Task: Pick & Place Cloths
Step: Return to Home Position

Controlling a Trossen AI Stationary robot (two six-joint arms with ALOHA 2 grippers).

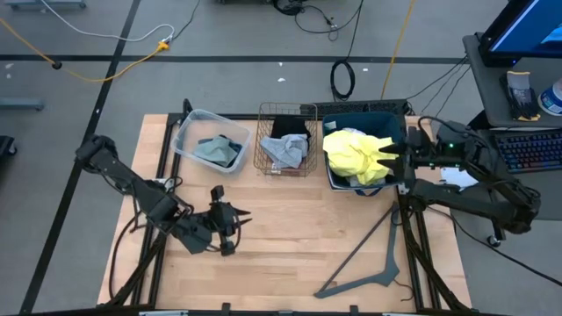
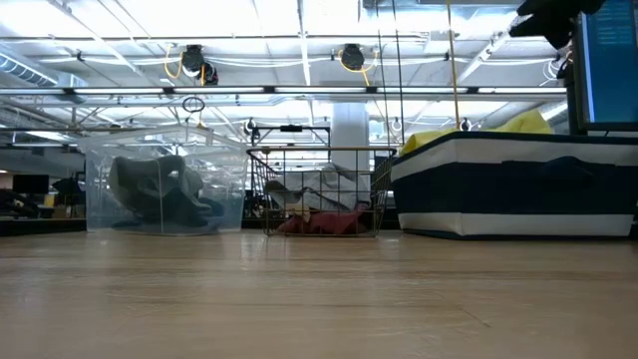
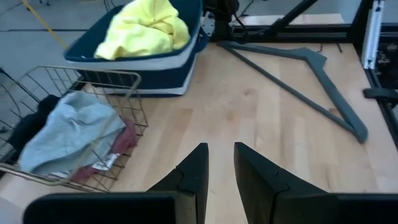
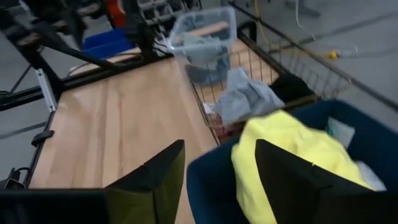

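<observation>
The yellow cloth [image 1: 356, 151] [image 4: 292, 155] lies heaped in the dark blue bin [image 1: 369, 116] [image 2: 508, 184], with a bit of white cloth [image 4: 339, 130] beside it. My right gripper [image 1: 392, 154] [image 4: 221, 152] hangs open above the bin's right part, clear of the cloth, high in the low view [image 2: 543, 20]. The wire basket [image 1: 263, 140] holds a light grey cloth [image 3: 74, 127], a black cloth [image 1: 290, 127] and a maroon cloth [image 2: 324, 221]. A blue-grey cloth [image 1: 218, 151] sits in the clear plastic bin [image 1: 189, 132]. My left gripper [image 1: 235, 219] [image 3: 221, 152] waits over bare wood, open by a narrow gap.
A thin grey clothes hanger [image 1: 373, 254] [image 3: 298, 74] lies flat on the table's right near part. The three containers stand in a row along the far edge. Bare wood [image 1: 290, 228] spreads between the left gripper and the hanger. A desk with a keyboard [image 1: 527, 145] stands beyond the right edge.
</observation>
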